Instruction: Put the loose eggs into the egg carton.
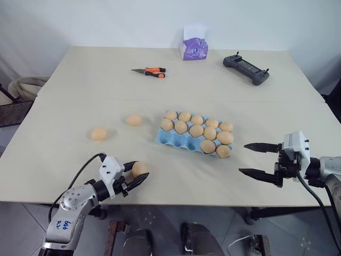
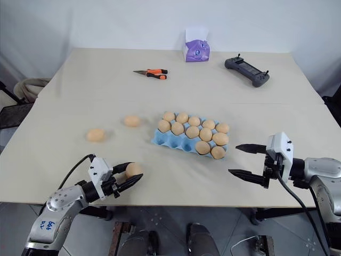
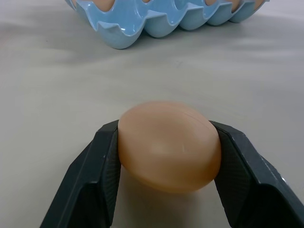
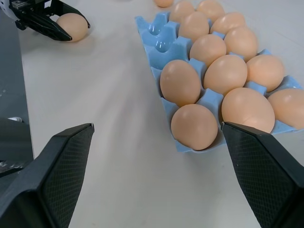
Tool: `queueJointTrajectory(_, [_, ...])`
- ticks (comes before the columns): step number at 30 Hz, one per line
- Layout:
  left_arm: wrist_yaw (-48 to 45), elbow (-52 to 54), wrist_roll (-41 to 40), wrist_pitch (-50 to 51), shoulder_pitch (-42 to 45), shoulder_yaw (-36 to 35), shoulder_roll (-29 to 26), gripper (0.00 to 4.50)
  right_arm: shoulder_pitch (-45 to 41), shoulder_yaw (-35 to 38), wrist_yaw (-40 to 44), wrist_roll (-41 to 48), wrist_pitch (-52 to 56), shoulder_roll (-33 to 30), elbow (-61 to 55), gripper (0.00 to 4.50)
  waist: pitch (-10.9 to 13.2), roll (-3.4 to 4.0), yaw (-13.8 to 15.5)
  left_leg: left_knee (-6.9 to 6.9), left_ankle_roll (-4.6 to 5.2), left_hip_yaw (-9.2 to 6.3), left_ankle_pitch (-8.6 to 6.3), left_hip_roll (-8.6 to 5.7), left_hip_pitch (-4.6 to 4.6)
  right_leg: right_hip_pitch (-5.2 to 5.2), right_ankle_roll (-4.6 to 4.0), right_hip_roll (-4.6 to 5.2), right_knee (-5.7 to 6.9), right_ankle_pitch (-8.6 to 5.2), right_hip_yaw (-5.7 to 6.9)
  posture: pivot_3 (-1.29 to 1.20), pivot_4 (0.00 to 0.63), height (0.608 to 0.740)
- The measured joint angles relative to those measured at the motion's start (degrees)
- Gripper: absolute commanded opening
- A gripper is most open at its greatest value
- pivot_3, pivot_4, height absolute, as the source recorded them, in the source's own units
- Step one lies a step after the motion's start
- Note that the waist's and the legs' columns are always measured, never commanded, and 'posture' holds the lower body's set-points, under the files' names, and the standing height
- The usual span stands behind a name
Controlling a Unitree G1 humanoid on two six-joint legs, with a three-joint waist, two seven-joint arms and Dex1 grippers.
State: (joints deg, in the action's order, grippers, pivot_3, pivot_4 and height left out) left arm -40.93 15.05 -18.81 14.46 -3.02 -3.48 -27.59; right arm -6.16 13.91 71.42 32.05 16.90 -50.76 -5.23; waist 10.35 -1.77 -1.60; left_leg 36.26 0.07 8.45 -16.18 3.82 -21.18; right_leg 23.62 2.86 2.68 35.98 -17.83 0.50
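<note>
Your left gripper (image 1: 137,176) clamps an egg (image 1: 139,168) at the table's (image 1: 80,80) near edge, ready for the carton (image 1: 162,137); your right gripper (image 1: 259,159) waits spread apart.

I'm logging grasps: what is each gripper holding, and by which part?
The left gripper has an egg between its fingers, pinched at its two opposite sides. The right gripper is open and holds nothing.

Bare table (image 1: 64,160) before egg carton (image 1: 165,137) — two loose eggs (image 1: 99,133) (leftward)
</note>
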Motion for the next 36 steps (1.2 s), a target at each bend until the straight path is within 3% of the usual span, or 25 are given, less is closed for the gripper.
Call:
queueJointTrajectory(11, [2.1,1.2,-3.8,3.3,16.6,2.9,4.8,2.38,0.5,0.0,-1.9,0.0,0.0,1.3,-0.6,4.5,0.0,0.0,0.1,0.15,-0.01,0.01,0.03,-0.04,-0.03,-0.04,0.15,-0.08,0.03,0.08,-0.01,0.0,0.15,0.74])
queueJointTrajectory(21, [1.3,-20.4,3.6,-2.1,32.1,13.5,15.4,2.38,2.8,0.3,-4.0,-0.1,-0.2,2.1,-2.1,4.5,0.0,0.0,0.1,0.63,0.02,0.05,-0.01,-0.04,-0.12,-0.11,0.31,-0.14,0.07,0.18,-0.12,0.0,0.15,0.74])
queueJointTrajectory(34, [0.8,-36.5,9.4,-11.6,39.1,15.3,20.1,2.38,8.4,3.8,-6.9,0.7,-0.3,3.3,-6.4,4.5,0.0,0.01,0.1,0.78,0.24,0.06,-0.11,-0.06,-0.15,-0.12,0.41,-0.12,0.12,0.24,-0.17,0.0,0.15,0.74])
queueJointTrajectory(36, [0.6,-37.8,9.6,-12.4,39.3,15.2,20.4,3.05,8.8,4.2,-7.2,0.7,-0.3,3.3,-6.5,4.5,0.0,0.01,0.2,0.78,0.24,0.05,-0.12,-0.05,-0.16,-0.12,0.41,-0.12,0.11,0.24,-0.16,0.0,0.15,0.74])
